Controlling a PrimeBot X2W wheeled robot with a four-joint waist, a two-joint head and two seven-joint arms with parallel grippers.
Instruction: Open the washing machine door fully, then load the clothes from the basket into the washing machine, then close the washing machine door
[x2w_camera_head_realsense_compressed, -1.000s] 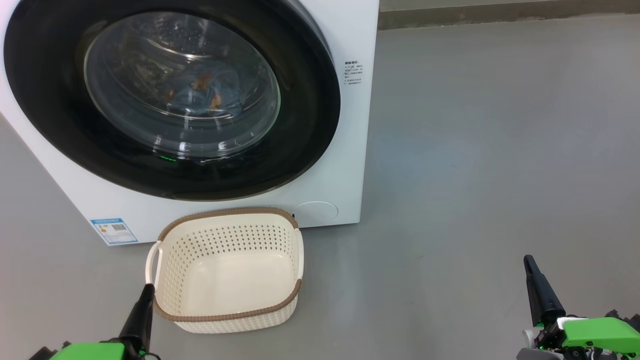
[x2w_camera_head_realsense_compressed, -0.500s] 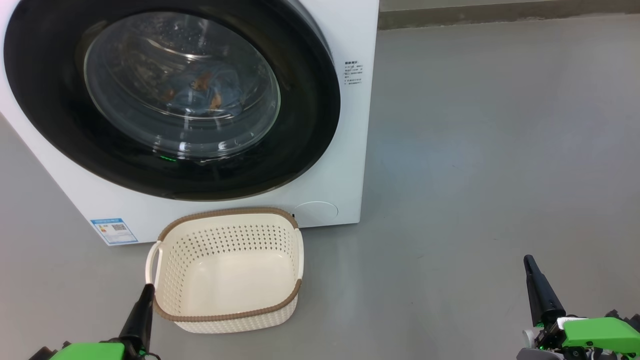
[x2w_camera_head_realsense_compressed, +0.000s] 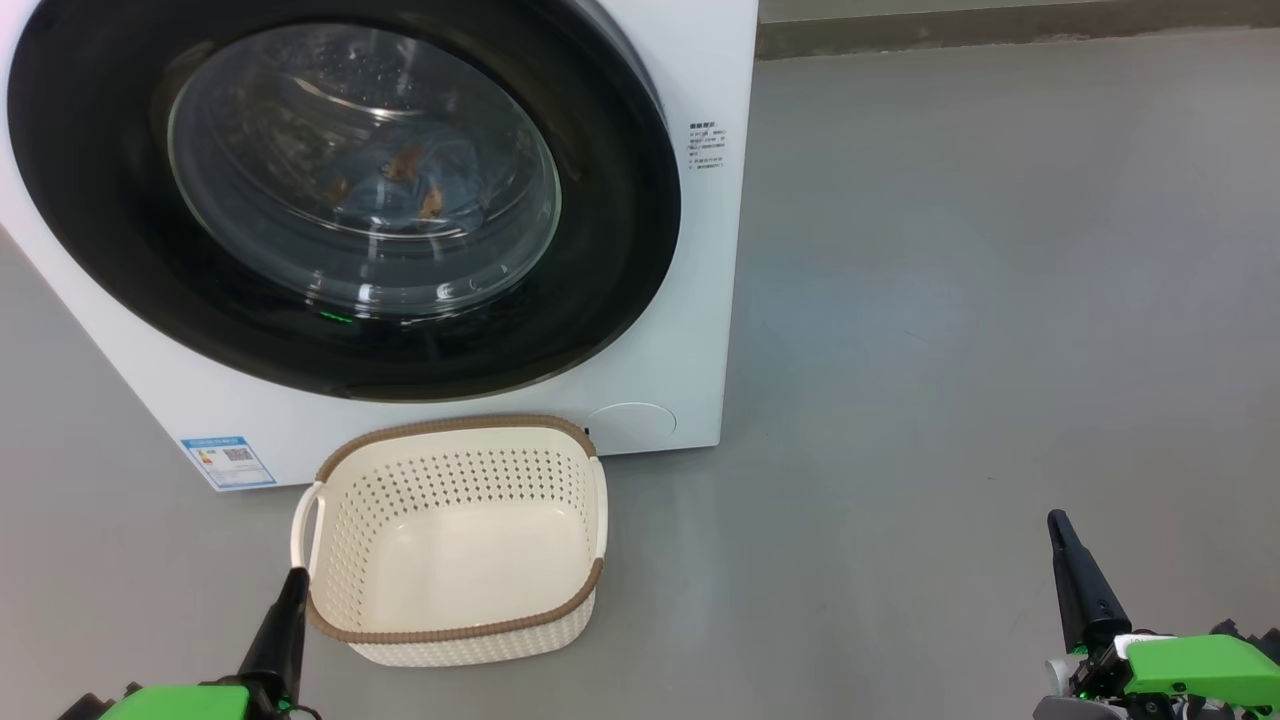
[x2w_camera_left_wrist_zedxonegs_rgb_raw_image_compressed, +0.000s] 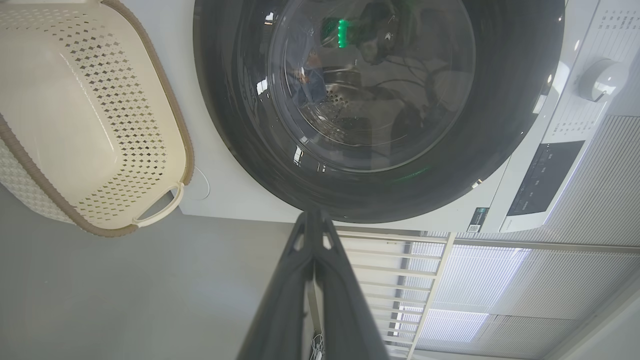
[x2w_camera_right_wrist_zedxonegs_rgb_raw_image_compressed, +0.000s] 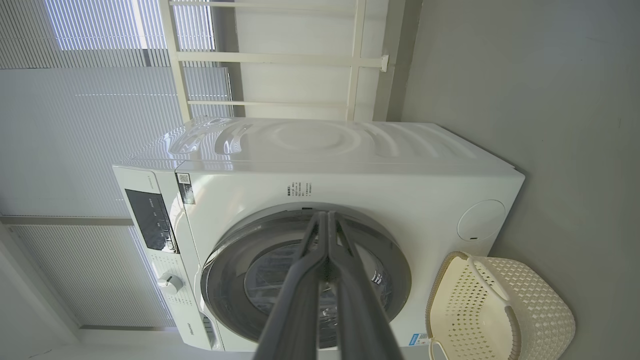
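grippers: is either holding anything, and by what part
Nothing is held. The left gripper and right gripper are both shut empty, fingers pressed together. The basket is empty; the clothes sit behind the closed washing machine door.

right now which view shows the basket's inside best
Head view: the basket is whole, seen from above, its floor bare. The left wrist view crops its edge; the right wrist view shows it obliquely in a corner.

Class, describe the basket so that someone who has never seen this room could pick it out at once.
Find the big white washing machine with its round black door shut. On the grey floor right in front of it stands a small basket. It is cream plastic dotted with holes, brown-rimmed and empty.
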